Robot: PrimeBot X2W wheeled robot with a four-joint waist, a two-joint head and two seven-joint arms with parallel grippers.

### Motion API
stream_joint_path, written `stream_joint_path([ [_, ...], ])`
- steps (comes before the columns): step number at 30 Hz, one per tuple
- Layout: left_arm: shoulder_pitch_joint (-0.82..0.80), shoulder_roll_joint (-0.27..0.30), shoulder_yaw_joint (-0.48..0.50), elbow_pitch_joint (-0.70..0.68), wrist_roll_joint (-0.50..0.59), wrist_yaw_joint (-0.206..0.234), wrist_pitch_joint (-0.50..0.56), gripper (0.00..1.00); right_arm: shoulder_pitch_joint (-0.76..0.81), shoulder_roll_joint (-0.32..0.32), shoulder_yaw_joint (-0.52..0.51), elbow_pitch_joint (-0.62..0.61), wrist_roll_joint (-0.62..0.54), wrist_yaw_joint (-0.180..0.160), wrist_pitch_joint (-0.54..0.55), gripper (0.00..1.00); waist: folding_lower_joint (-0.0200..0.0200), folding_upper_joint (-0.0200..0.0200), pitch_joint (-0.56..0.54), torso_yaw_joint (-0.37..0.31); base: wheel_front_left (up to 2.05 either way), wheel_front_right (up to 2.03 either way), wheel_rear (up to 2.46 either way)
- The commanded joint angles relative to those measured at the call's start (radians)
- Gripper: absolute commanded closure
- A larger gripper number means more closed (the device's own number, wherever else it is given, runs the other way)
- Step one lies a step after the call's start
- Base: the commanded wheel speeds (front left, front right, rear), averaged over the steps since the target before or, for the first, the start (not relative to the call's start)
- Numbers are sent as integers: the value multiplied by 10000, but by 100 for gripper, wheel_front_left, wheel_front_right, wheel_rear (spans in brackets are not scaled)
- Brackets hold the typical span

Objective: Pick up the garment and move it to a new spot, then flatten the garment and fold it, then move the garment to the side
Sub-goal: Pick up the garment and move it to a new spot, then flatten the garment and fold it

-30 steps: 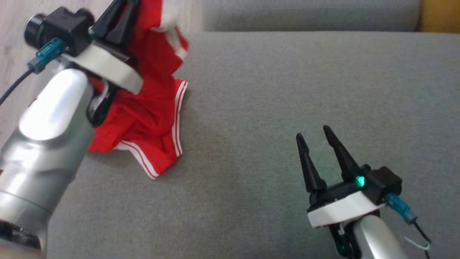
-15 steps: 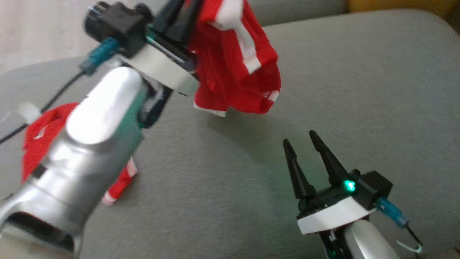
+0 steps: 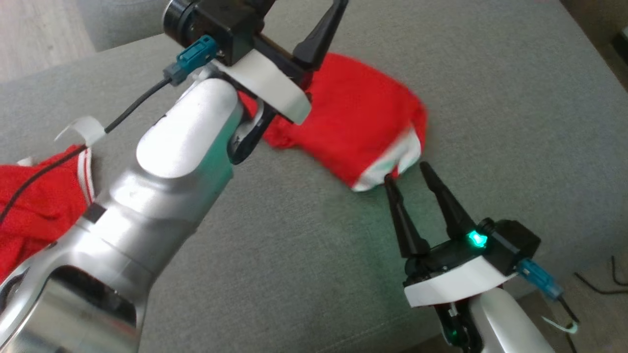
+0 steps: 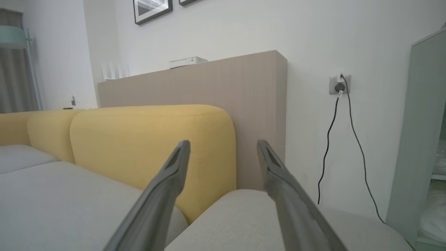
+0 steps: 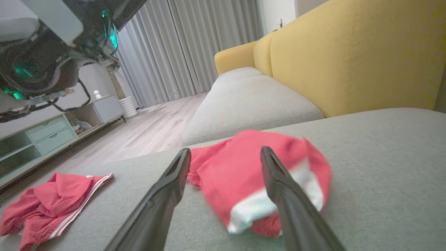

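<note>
Red garment (image 3: pixel 363 122) lying on grey sofa cushion (image 3: pixel 490 98).
You are seeing left gripper (image 4: pixel 223 146) and right gripper (image 3: pixel 407 172) standing spread, empty.

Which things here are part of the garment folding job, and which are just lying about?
Job: red garment, crumpled on the grey cushion; left pincer, open above it; right pincer, open by its white hem.

Lying about: second red garment at the cushion's left end; yellow backrest; wall cable.
</note>
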Motion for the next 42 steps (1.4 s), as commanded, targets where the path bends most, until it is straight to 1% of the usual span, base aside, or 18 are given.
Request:
stream_joint_path([
  [1,-449,284,262,-121,58,-57,-129,0,-341,-29,115,-340,-27,69,-107,0,-3,0,-111,257,0,0,0],
  [5,-214,457,384,27,107,-66,-239,0,-266,-29,-133,-273,-186,69,-107,0,-3,0,-363,897,0,0,0],
  [6,-214,457,384,27,107,-66,-239,0,-266,-29,-133,-273,-186,69,-107,0,-3,0,-363,897,0,0,0],
  [10,367,778,590,-89,198,107,-286,0,-144,-29,-474,-209,-358,69,-107,0,-3,0,-651,1638,0,0,0],
  [12,860,964,704,-236,214,268,-296,0,-57,-29,-700,-173,-431,69,-107,0,-3,0,-820,2020,0,0,0],
  [16,2170,1342,1050,-938,317,780,-302,0,128,-29,-1219,-144,-591,69,-107,0,-3,0,-1072,2780,0,0,0],
  [22,4883,1854,1805,-2499,580,1786,-304,0,361,-29,-1543,-73,-810,69,-107,0,-3,0,-1383,3461,0,0,0],
  [27,7131,1821,2621,-3763,913,2563,-305,0,557,-29,-1587,-42,-866,69,-107,0,-3,0,-1549,3736,0,0,0],
  [29,7884,1671,2899,-4104,1070,2723,-305,0,633,-29,-1590,-41,-881,69,-107,0,-3,0,-1588,3796,0,0,0],
  [32,8677,1428,3208,-4377,1397,2807,-305,0,717,-29,-1604,-30,-886,69,-107,0,-3,0,-1623,3847,0,0,0],
  [34,8949,1251,3375,-4481,1610,2761,-305,0,751,-29,-1618,-22,-896,69,-107,0,-3,0,-1633,3876,0,0,0],
  [39,9099,871,3681,-4544,2029,2482,-305,0,755,-29,-1715,-31,-957,69,-107,0,-3,0,-1576,3983,0,0,0],
  [42,9022,709,3819,-4513,2203,2274,-306,0,669,-29,-1876,34,-1215,69,-107,0,-3,0,-1425,4091,0,0,0],
])
